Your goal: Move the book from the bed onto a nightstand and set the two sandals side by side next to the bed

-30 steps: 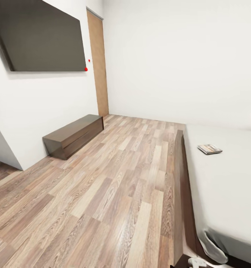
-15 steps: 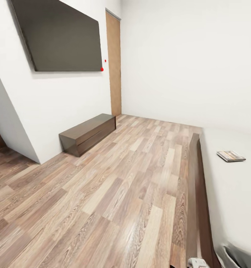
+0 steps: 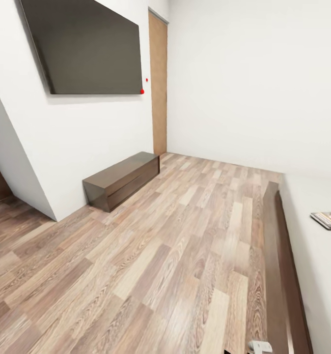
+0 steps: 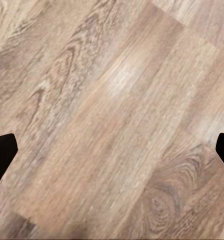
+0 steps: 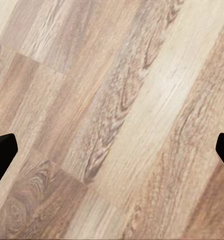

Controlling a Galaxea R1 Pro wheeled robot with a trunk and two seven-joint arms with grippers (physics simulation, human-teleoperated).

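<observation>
**Both hands spread above bare floor, book at the bed's far edge of view**

Left hand (image 4: pixel 112 147): spread wide, with just the two black fingertips (image 4: pixel 2 155) poking in at opposite edges of the left wrist view. Nothing between them. Underneath, only wood-plank floor (image 4: pixel 116 100), pale and tan boards with dark swirling grain.

Right hand (image 5: pixel 112 150): likewise spread, dark fingertips (image 5: pixel 2 155) at the two sides of the right wrist view, gripping nothing. Below, the same plank floor (image 5: pixel 121 110), boards running diagonally.

Outward, in the head view: a broad stretch of light wood floor (image 3: pixel 175 246) across the bedroom. Along the right, the bed (image 3: pixel 278 255), seen as a dark brown frame rail with pale grey mattress beyond it. On the mattress, hard against the right border and partly cut off, the book (image 3: pixel 328 220), lying flat, thin, with a pale, multicoloured striped cover. Well apart from both hands.

Across the floor, against the left wall, a low dark brown cabinet (image 3: pixel 121 179) with drawer fronts, standing on the planks. Above it, a large dark wall screen (image 3: pixel 87 49), with two small red dots (image 3: pixel 142 91) by its lower corner. Past that, a plain wooden door (image 3: pixel 158 83) in the corner, shut. White walls (image 3: pixel 244 88) elsewhere. At the bottom edge, a small pale piece of the robot (image 3: pixel 260 346).
</observation>
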